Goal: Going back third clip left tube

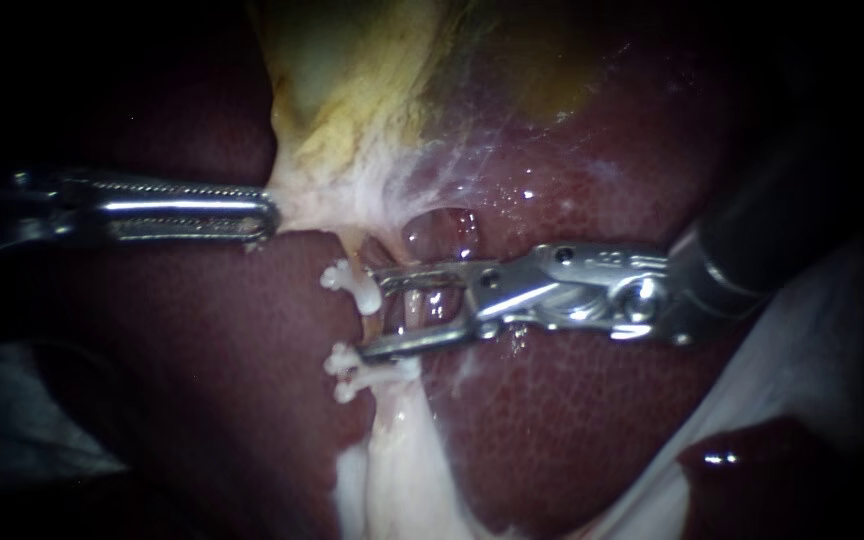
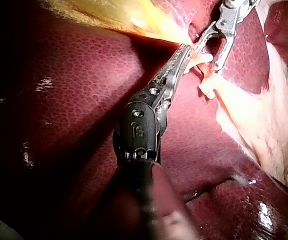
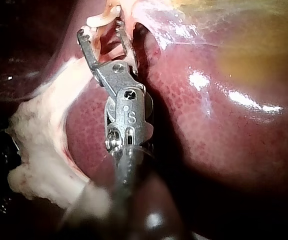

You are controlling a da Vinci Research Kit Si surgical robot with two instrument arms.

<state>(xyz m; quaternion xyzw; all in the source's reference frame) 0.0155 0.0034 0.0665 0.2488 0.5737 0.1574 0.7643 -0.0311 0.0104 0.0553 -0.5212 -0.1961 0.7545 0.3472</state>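
Dark red liver [image 1: 552, 440] lies around; left instrument [image 1: 270, 212] has its jaws clamped on pale tissue [image 1: 317, 200], right instrument [image 1: 372, 310] holds its jaws open astride the tube [image 1: 397, 305].

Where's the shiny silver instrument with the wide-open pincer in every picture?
Endoscope view: the shiny silver right instrument enters from the right, open pincer at the pale tube.
Left wrist view: it sits just ahead of the slim silver left instrument, which grips pale tissue.
Right wrist view: this camera's own instrument, tip at the tube.
Shared landmark: the small white clips beside its tip.
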